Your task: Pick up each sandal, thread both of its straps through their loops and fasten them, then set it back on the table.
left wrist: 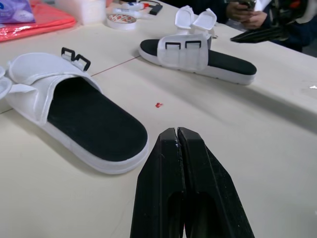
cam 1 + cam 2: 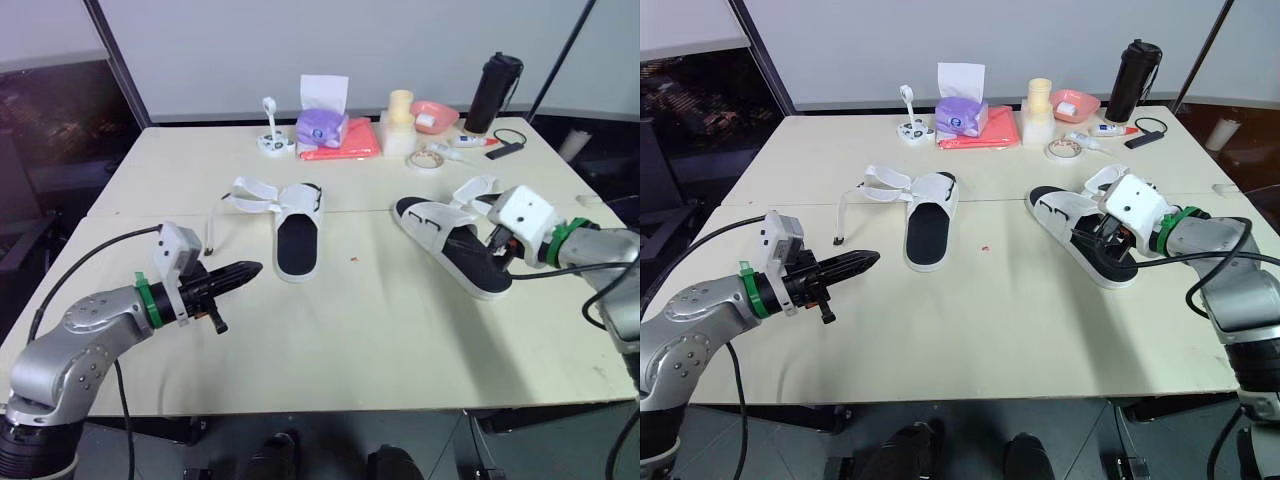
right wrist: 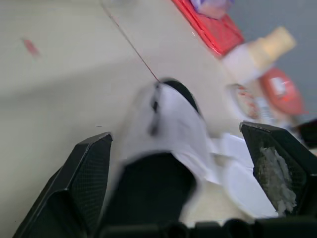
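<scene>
Sandal (image 2: 297, 235) unfastened | left fingers (image 1: 158, 198) together | right fingers (image 3: 84, 178) spread over second sandal (image 2: 462, 262)

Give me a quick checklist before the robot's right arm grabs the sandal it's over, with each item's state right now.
1. Right gripper open: ok.
2. Right sandal strap band under its jaws: ok.
3. Contact with that sandal: cannot tell.
4. Its straps fastened: not ok, loose.
5. Left gripper open to help: not ok, shut, over the table near the left sandal.
</scene>
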Motion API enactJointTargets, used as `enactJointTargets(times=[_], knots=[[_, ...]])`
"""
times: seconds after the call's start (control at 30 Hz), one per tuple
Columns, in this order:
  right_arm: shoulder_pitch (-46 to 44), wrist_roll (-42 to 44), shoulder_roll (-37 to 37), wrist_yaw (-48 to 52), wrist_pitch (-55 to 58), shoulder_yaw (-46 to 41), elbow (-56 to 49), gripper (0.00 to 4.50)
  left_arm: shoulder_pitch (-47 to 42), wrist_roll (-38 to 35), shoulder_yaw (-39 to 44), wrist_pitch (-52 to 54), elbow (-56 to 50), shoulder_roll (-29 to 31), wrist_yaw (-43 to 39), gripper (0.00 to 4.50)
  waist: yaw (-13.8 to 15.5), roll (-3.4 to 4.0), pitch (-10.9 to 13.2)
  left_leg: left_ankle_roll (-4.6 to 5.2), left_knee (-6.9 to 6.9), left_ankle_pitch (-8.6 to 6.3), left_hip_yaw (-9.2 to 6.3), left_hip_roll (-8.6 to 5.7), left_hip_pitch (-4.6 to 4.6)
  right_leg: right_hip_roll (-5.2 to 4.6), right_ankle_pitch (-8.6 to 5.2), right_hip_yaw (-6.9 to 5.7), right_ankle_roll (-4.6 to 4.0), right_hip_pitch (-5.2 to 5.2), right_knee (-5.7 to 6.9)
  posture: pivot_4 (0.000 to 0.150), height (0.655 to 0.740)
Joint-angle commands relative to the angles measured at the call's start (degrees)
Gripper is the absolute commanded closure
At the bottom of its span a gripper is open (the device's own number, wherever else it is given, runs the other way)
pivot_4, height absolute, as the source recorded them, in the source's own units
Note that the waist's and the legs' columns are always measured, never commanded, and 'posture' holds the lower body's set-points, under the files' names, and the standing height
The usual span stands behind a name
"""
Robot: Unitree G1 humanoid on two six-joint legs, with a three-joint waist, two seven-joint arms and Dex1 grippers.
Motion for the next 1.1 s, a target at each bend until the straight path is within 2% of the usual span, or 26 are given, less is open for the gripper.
enactJointTargets(times=[0.03, 0.23, 0.47, 0.77, 1.0, 1.1], knots=[[-5.2, -10.5, -1.6, -4.3, -13.8, 3.6, 8.0, 0.06, -0.8, 0.3, -0.1, -0.9, -1.1, -0.3, -0.1, 4.50, -0.3, 0.00, 0.0, 0.00, 0.00, 0.00, 0.00, 0.00, 0.02, 0.01, 0.00, 0.00, 0.00, 0.00, 0.02, 0.150, 0.7400], [-14.2, -23.8, 0.6, -11.0, -30.6, 12.0, 25.8, 0.06, -0.6, 0.6, -0.2, -1.0, -1.6, -0.7, 0.2, 4.50, -0.6, 0.01, 0.0, -0.07, -0.03, 0.04, 0.03, 0.00, 0.05, 0.05, 0.02, 0.03, -0.03, -0.05, 0.09, 0.150, 0.7400], [-24.0, -35.2, 5.4, -22.1, -39.7, 19.4, 43.5, 0.06, 0.1, 0.5, 0.1, -1.0, -2.5, -0.8, 0.9, 4.50, -0.6, 0.01, 0.0, -0.31, -0.04, 0.19, 0.03, -0.01, 0.04, 0.06, 0.03, 0.07, -0.05, -0.07, 0.13, 0.150, 0.7400], [-32.2, -44.9, 12.5, -36.2, -38.6, 26.2, 56.8, 0.06, 1.1, 0.4, 0.3, -1.0, -3.6, -1.0, 1.8, 4.50, -0.7, 0.01, 0.0, -0.43, -0.07, 0.26, 0.00, 0.00, 0.04, 0.09, 0.04, 0.11, -0.07, -0.11, 0.19, 0.150, 0.7400], [-36.6, -47.2, 15.7, -40.4, -36.5, 28.7, 63.6, 0.06, 0.8, 0.7, -0.5, -1.2, -3.7, -1.8, 2.5, 4.50, -0.8, 0.01, 0.0, -0.46, -0.07, 0.29, -0.01, -0.01, 0.04, 0.11, 0.04, 0.13, -0.07, -0.12, 0.23, 0.150, 0.7400], [-37.5, -47.6, 16.2, -40.9, -35.8, 29.5, 65.4, 0.81, 1.0, 0.9, -0.7, -1.3, -3.9, -2.1, 2.7, 4.50, -0.9, 0.01, 0.0, -0.47, -0.07, 0.29, -0.01, -0.01, 0.04, 0.11, 0.04, 0.13, -0.07, -0.13, 0.25, 0.150, 0.7400]])
